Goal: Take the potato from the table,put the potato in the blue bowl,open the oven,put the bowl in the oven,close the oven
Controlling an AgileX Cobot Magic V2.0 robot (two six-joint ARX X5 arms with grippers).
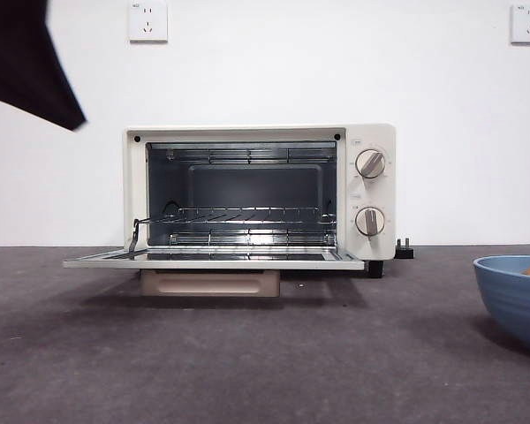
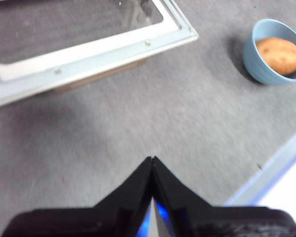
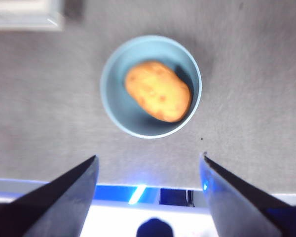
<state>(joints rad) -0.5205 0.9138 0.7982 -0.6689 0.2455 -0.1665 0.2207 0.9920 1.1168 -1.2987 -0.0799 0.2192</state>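
The cream oven stands at the back of the table with its door folded down flat and the wire rack showing inside. At the right edge of the front view sits the blue bowl, and the orange-tan potato lies inside the bowl. My right gripper hovers open above the bowl, near the table's front edge. My left gripper is shut with nothing in it, raised over bare table in front of the open door; the bowl lies off to its side.
A black arm part hangs at the top left of the front view. Two wall sockets sit on the white wall behind. The table's light front edge runs close to both grippers.
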